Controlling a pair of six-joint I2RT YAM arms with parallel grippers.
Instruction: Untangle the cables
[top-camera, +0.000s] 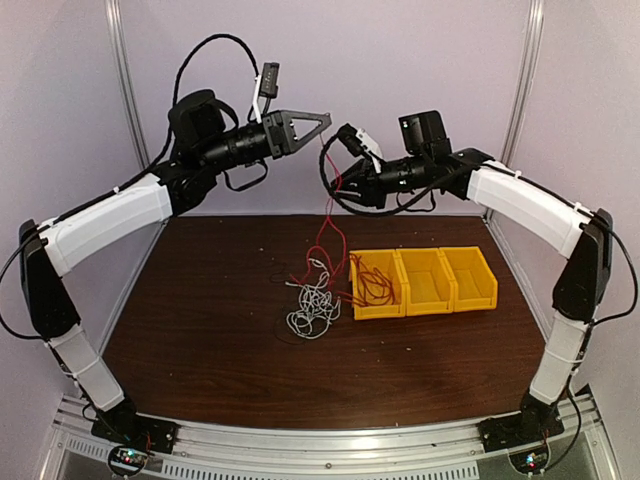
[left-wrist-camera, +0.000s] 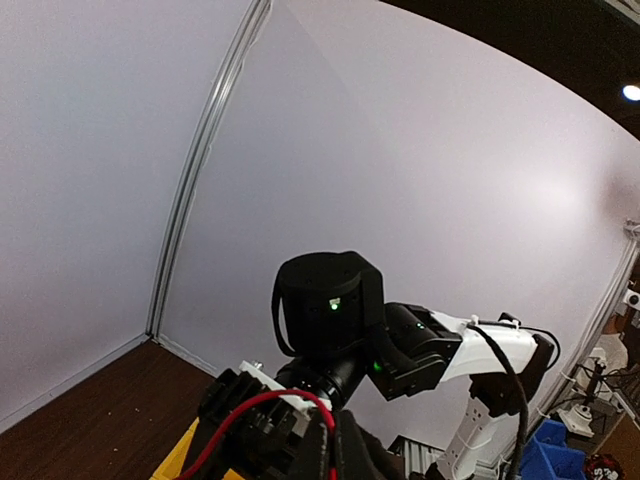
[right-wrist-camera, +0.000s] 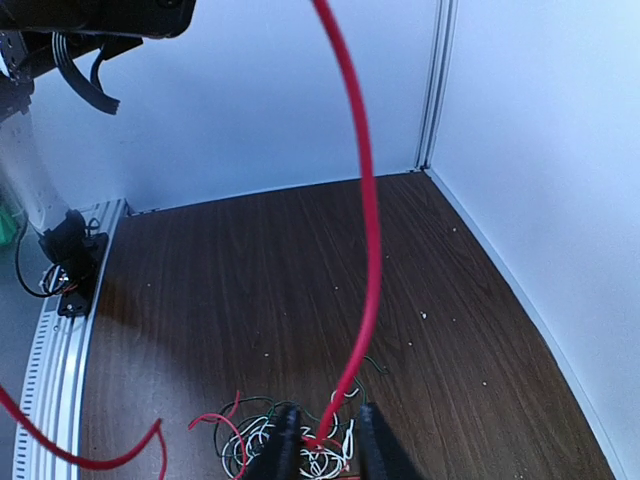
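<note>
We note the left gripper (top-camera: 322, 122), upper centre of the top view, clamped on the red cable (top-camera: 327, 215). We judge it is held high to lift that strand off the clump (top-camera: 312, 300) at frame centre. The right gripper (right-wrist-camera: 325, 445) straddles the strand with its fingers narrowly apart.

Top view is evenly lit, soft light from overhead; the walls (top-camera: 420, 60) pick up a faint pinkish tint; the dark table (top-camera: 200, 320) swallows detail and shadows barely show on it; bit of glare on the metal rail (top-camera: 330, 440) at the near edge; left wrist view is heavy fisheye, the corner post (left-wrist-camera: 200, 170) bows hard; a lamp (left-wrist-camera: 630, 92) burns in the dark top-right corner; the left tool (left-wrist-camera: 330, 450) is murky and soft; right wrist view looks bluish; the red cable (right-wrist-camera: 365, 200) right at the lens is fat and slightly blurred, the right tool (right-wrist-camera: 325, 445) too, while the wood grain is sharp.
</note>
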